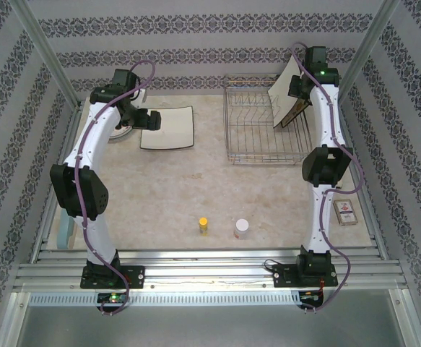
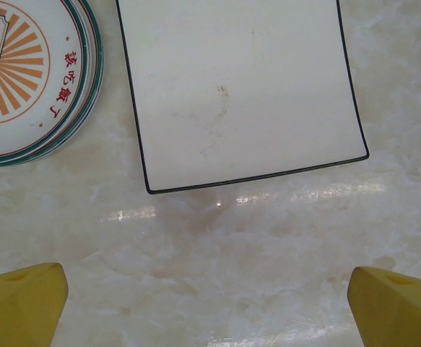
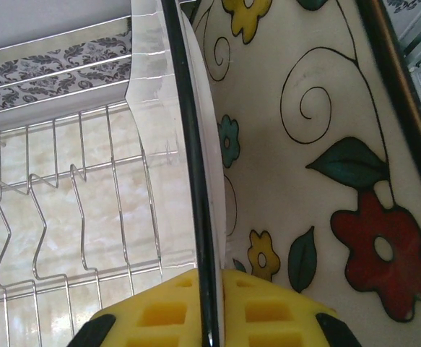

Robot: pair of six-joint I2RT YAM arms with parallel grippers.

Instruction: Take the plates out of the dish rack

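Right pincer (image 3: 210, 314) clamps a white plate (image 3: 304, 181), seemingly above the dish rack (image 1: 262, 139); left pincer (image 2: 210, 307) gapes empty.

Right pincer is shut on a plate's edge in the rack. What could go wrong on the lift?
1. The right pincer pinches only the thin dark rim of the plate, so the plate may swivel or slip once its weight hangs free.
2. The flowered plate stands close beside it and could get dragged or tipped.
3. The rack wires may snag the plate's lower edge, so a straight upward pull seems safest.
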